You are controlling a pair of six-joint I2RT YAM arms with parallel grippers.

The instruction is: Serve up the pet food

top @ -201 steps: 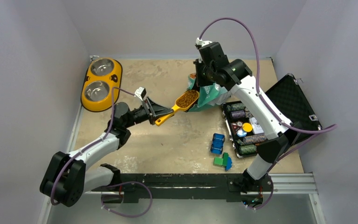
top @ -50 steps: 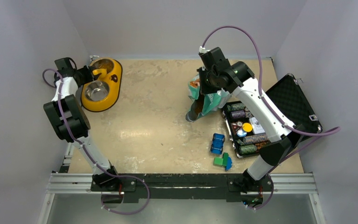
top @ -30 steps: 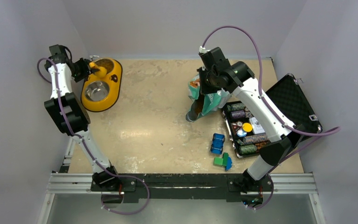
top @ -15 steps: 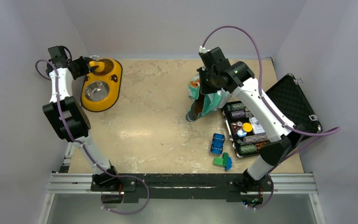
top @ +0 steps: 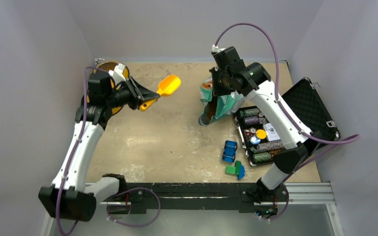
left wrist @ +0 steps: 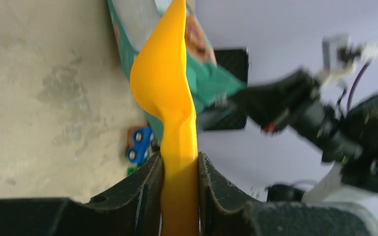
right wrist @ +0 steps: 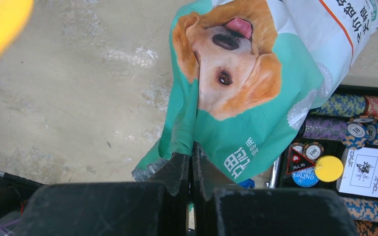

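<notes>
Left gripper [top: 139,96] clamped on the handle of an orange scoop [top: 169,85], jaws pressed to both sides of the handle in the left wrist view. Scoop held in the air over the far-left part of the table [top: 177,142], bowl end pointing right, toward the bag. Its bowl shows plain orange from above; no kibble seen in it. Scoop and bag well apart.

Bag [top: 220,101] stands toward the far edge, right of centre, just beside the case. Right gripper [right wrist: 191,169] pinched tight on a fold of the teal bag edge, fingers nearly touching through the film. The bag mouth faces near-left in the top view, dark inside; contents cannot be made out there.

Kibble [top: 109,66]: a brown mass shows in the far bowl of the yellow double feeder [top: 119,69] at the far-left corner. The left arm covers most of the feeder, so the near bowl is hidden.

Bag print, right wrist view: golden dog face with tongue out on teal and white, white Chinese characters on the teal part, more along the white panel beside an orange stripe; too small to read with confidence.

Open black case [top: 307,106] at the right edge holds rows of poker chips [right wrist: 344,105]. One chip reads "ALL IN"; a blue one beside it has lettering I cannot read. Yellow disc [right wrist: 329,168] and a card [right wrist: 363,172] lie among them.

Blue toy car [top: 230,151] and a green-blue block [top: 236,169] lie left of the case, toward the near edge.
</notes>
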